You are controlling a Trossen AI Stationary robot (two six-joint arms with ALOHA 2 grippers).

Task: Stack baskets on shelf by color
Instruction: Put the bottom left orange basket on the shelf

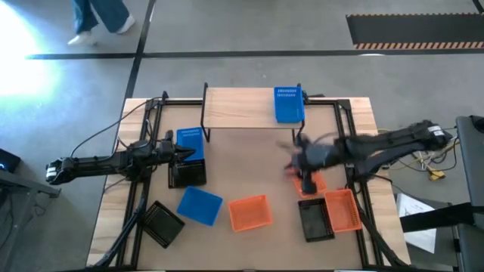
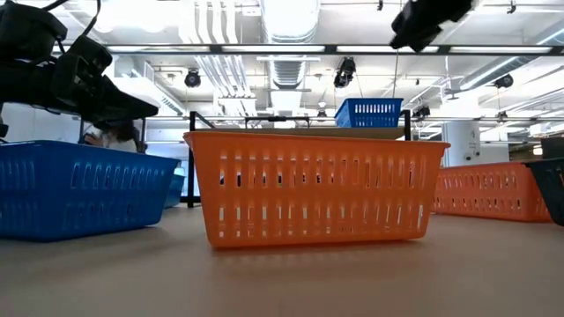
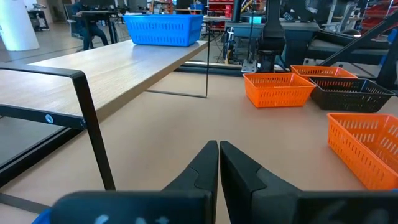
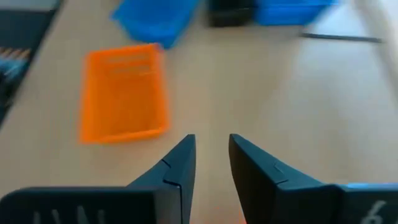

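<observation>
We see one blue perforated plastic basket (image 1: pixel 288 104) already standing on the low light-wood shelf with thin black legs (image 1: pixel 242 107), while the rest lie scattered on the wooden tabletop (image 1: pixel 249 242). Our right gripper (image 1: pixel 306 180) hangs with its jaws slightly parted and empty, directly above an orange perforated basket (image 1: pixel 310 184); another orange basket (image 1: pixel 250 212) lies beyond the jaws, and a third orange basket (image 1: pixel 342 209) with a black one (image 1: pixel 314 220) sits just beside the arm. Our left gripper (image 1: pixel 187 154) waits with jaws pinched together on nothing, beside a blue basket (image 1: pixel 190 140) and a black basket (image 1: pixel 187 174). We judge the risk to be a poor rim grip: the thin wall could slip or tilt the basket, and the descending arm might nudge its neighbours.
</observation>
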